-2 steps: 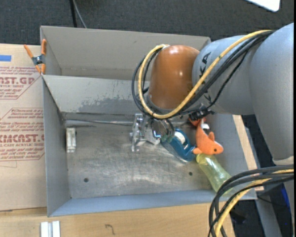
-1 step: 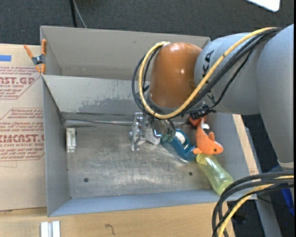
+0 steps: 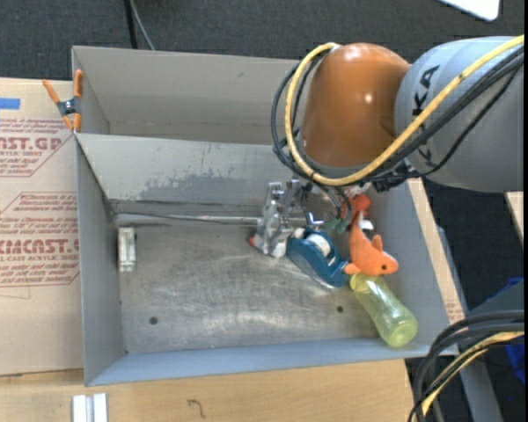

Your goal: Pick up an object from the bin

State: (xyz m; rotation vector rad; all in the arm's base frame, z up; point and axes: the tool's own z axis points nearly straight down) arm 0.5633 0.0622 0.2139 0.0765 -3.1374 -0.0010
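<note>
Jaws beside the blue curved thing (image 3: 317,260), state I cannot tell; a glancing close could shove it against the orange fish (image 3: 370,255)

A grey arm (image 3: 475,121) carries an orange dome cover (image 3: 352,104) and yellow-and-black cables (image 3: 288,104).

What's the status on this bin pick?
Claw low, middle of grey metal bin. Blue curved plastic thing just beside it. Orange toy fish and yellow-green plastic bottle crowd that side.
</note>
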